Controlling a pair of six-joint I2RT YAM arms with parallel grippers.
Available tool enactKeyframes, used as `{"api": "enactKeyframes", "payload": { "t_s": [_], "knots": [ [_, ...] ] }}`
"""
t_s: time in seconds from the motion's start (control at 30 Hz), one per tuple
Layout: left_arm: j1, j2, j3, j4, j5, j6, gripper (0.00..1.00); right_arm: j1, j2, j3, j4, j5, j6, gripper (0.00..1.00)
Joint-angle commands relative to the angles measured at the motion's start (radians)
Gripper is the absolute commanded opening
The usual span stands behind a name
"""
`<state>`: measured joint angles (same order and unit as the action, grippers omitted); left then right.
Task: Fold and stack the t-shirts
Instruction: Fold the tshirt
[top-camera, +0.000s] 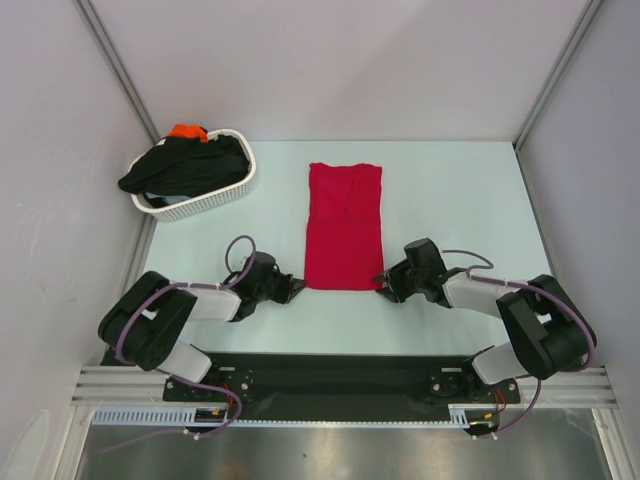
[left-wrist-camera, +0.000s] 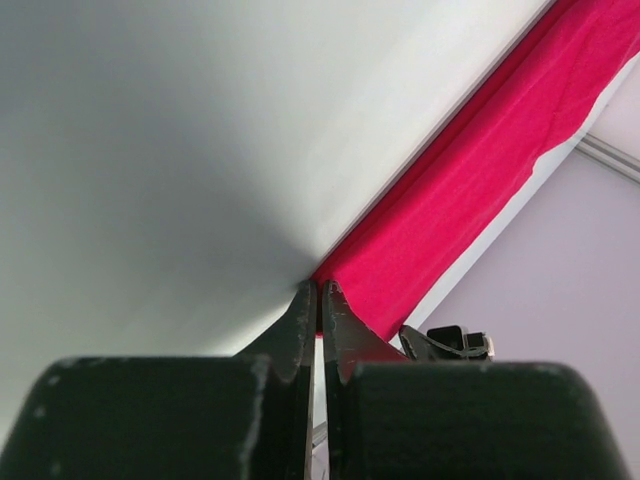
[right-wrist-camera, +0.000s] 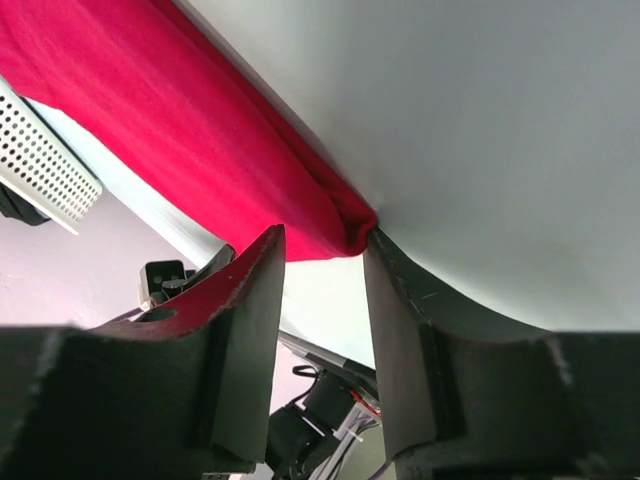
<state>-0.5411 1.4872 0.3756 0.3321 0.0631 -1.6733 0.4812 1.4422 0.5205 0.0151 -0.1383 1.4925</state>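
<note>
On table (top-camera: 455, 200), centre: red t-shirt (top-camera: 343, 225), folded to a long flat strip;
Left gripper (top-camera: 297, 287): jaws closed tight, pinching near-left corner;
Right gripper (top-camera: 382, 283): jaws partly apart, straddling near-right corner, not clamped;
Far-left basket (top-camera: 240, 178): black t-shirt (top-camera: 185, 165), orange t-shirt (top-camera: 187, 131) heaped inside.

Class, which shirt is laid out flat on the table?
The red t-shirt; it alone lies spread flat, while the black shirt and orange shirt sit bunched in the white basket.

Lab cell, panelled walls (top-camera: 330, 60), aluminium rails (top-camera: 120, 381)
</note>
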Motion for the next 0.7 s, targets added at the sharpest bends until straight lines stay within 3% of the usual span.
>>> {"api": "enactKeyframes", "payload": {
  "t_s": [0.0, 0.13, 0.23, 0.27, 0.3, 0.5, 0.67],
  "knots": [
    [0.003, 0.016, 0.017, -0.001, 0.021, 0.030, 0.02, 0.000, 0.035, 0.007, -0.089, 0.105, -0.037, 0.42],
    [0.013, 0.019, 0.019, 0.005, 0.024, 0.046, 0.00, -0.004, 0.027, 0.001, -0.109, 0.112, -0.046, 0.35],
    [0.021, 0.031, 0.025, 0.016, 0.041, 0.060, 0.00, -0.021, 0.037, -0.013, -0.081, 0.083, -0.069, 0.18],
    [0.024, 0.036, 0.028, 0.013, 0.061, 0.066, 0.00, -0.027, 0.040, -0.013, -0.075, 0.065, -0.080, 0.03],
    [0.024, 0.047, 0.043, 0.001, 0.075, 0.075, 0.00, -0.030, 0.041, -0.013, -0.060, 0.056, -0.089, 0.00],
    [0.030, 0.010, 0.063, -0.131, 0.133, 0.125, 0.00, -0.039, 0.009, -0.014, -0.047, -0.017, -0.219, 0.00],
    [0.030, -0.129, -0.001, -0.206, 0.130, 0.159, 0.00, -0.015, -0.081, -0.013, -0.087, -0.030, -0.297, 0.00]
  ]
}}
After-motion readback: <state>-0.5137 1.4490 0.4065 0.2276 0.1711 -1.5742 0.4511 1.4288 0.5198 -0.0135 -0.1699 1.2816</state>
